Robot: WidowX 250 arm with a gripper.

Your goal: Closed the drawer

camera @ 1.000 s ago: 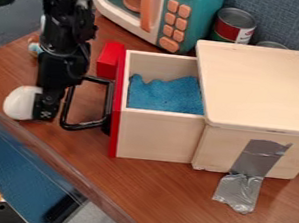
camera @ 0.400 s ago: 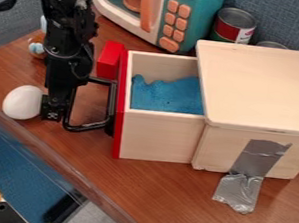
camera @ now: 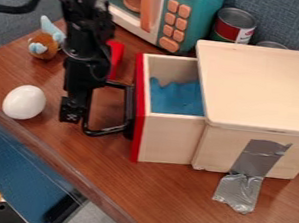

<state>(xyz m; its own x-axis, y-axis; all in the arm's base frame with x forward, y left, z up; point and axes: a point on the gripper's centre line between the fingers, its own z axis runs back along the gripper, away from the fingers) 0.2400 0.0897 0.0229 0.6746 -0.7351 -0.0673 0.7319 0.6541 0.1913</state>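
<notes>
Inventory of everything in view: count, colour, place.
box: 1, pale wood, right
drawer: 1, pale, red front, part-open leftward
handle: 1, black, drawer front
soft material: 1, blue, in drawer
tape: 1, silver, box to table
egg: 1, white, left
microwave: 1, teal/orange, back
cans: 2, behind box
red object: 1, behind handle
toy: 1, brown/blue, upper left
bin: 1, clear-walled, lower left
table: 1, brown
wall: blue-grey, back
arm: 1, black, upper left
gripper: 1, black, beside handle

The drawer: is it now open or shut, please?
Partly open: the drawer sticks out of the wooden box, and blue cloth shows inside.
</notes>
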